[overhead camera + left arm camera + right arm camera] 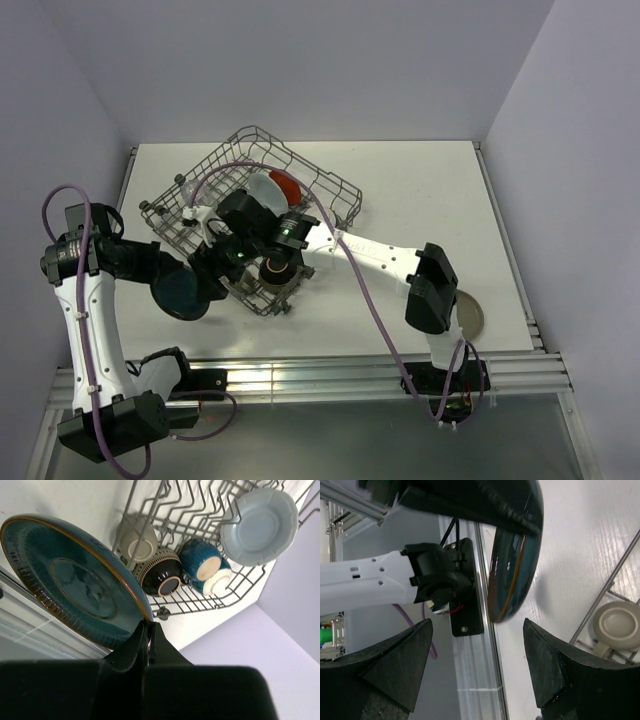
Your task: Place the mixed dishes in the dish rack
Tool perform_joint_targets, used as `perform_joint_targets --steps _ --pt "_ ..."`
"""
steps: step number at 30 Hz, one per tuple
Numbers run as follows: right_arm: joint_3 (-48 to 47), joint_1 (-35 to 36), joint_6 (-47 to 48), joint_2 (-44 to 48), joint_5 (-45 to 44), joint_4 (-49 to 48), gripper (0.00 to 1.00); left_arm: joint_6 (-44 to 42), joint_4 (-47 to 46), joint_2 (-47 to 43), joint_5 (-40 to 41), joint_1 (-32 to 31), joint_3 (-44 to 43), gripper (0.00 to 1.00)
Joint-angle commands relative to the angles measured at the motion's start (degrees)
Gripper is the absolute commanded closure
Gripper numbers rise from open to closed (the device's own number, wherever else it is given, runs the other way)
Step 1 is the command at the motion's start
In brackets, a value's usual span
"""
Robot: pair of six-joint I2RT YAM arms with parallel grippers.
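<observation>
Left wrist view: my left pincer [148, 630] is closed tight on the rim of the teal plate [70, 580], and the dish rack [322, 180] lies just beyond it. My right pincer [476, 630] stands wide and holds nothing; the same plate is just ahead of it.

Robotics lab test cell, not a kitchen.
Boxed in by plain lavender panels [300, 60]; bare white table [430, 200], aluminium rails [330, 375], cabled left arm [95, 320] and right arm [375, 255], wire dish rack [235, 160].
</observation>
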State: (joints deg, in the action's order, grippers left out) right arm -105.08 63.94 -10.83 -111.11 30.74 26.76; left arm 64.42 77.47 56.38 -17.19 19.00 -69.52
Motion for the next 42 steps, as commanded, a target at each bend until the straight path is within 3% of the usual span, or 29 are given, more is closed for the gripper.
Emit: perform_joint_targets --steps 1,8,14,17,18,20,21,26,27,28,30,33,38,42 --pt "-5.2 0.4 0.3 -2.0 0.6 -1.9 0.2 1.7 1.5 -1.6 -4.4 -1.1 -2.6 1.0" --pt "-10.3 0.9 0.8 -7.2 -4.1 -0.8 0.2 3.7 1.5 -1.4 -6.2 -3.1 -5.3 1.0" --pt "-13.4 1.0 0.4 -10.1 -7.4 0.5 0.28 4.2 1.5 -0.8 -7.2 -4.4 -6.4 1.0" --pt "-13.0 1.0 -0.2 -10.1 -9.5 0.2 0.45 4.2 1.5 -0.5 -7.9 -4.3 -6.6 1.0" --pt "-12.4 1.1 -0.2 -10.0 -9.8 0.0 0.63 4.0 1.4 -0.2 -7.9 -4.3 -7.0 1.0" --pt "-12.3 1.1 -0.1 -9.9 -11.7 0.1 0.82 3.5 1.5 0.5 -7.7 -4.3 -7.6 1.0" --pt "-12.3 1.1 0.1 -9.9 -12.1 0.4 1.0 3.4 1.5 0.7 -7.7 -4.4 -7.7 1.0" --pt "-12.6 1.1 1.7 -9.0 -16.6 1.4 1.0 2.0 0.3 2.9 -7.3 -4.4 -9.5 0.99" --pt "-12.4 0.9 1.9 -8.9 -17.1 1.4 1.0 1.8 -1.7 3.3 -8.5 -4.3 -9.8 0.87" --pt "-12.4 0.8 2.0 -8.7 -17.7 1.6 1.0 2.1 -2.7 3.6 -9.0 -4.3 -9.8 0.46" --pt "-12.3 0.3 2.5 -8.3 -19.5 2.2 1.0 2.4 -4.8 4.3 -10.0 -4.3 -11.2 0.12" --pt "-11.1 -0.3 4.3 -6.4 -23.8 1.8 1.0 2.2 -7.5 6.4 -12.0 -4.3 -15.0 0.01" --pt "-13.1 -5.0 4.9 -5.4 -24.3 1.5 1.0 4.6 -16.0 8.5 -15.1 -4.4 -20.2 0.01" --pt "-15.3 -7.9 8.3 -5.6 -28.1 0.2 1.0 4.8 -16.1 10.1 -15.3 -4.3 -21.5 0.01"
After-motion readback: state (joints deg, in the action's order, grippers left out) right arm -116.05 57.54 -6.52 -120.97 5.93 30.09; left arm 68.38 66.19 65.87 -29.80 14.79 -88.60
